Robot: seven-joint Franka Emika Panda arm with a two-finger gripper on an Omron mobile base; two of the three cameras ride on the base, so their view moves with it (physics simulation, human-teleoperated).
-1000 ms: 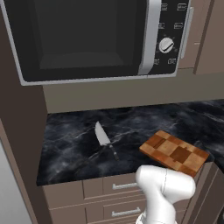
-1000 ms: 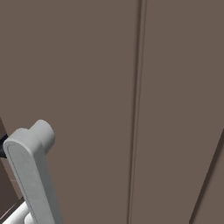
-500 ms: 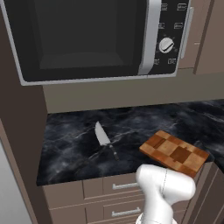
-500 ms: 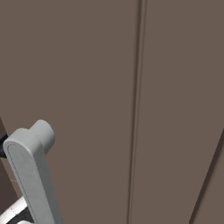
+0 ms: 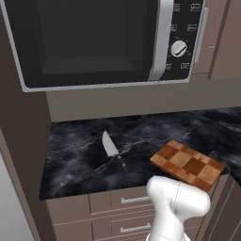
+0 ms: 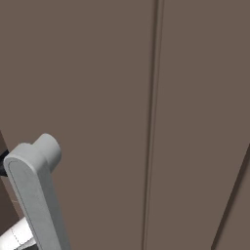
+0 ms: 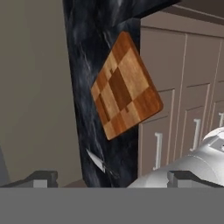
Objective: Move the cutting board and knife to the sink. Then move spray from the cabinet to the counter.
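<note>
While checking against a second back, seeing only the arm shift a little: same framing in both base views, slightly changed pose, claw holding the same wide spread. Meaning: not yet starting on step one, both items sitting untouched, sink leg and spray leg all pending. Going big to small: looking at a glossy black microwave (image 5: pixel 94 42) with a silver strip and dial hanging above; black veined marble-look counter (image 5: pixel 75 160), smooth and flat; matte brown drawers (image 5: pixel 103 202) with slim silver handles beneath. Seeing the cutting board (image 5: pixel 188 164) lying flat at the counter's right front, a rectangular checkered wood slab with rounded corners, one end apparently overhanging the edge. Seeing the knife (image 5: pixel 112 148) lying well apart to its left, thin triangular silver blade, short dark handle pointing frontward. Gripper (image 7: pixel 111 178) hovering empty, tips spread wide, touching nothing.
</note>
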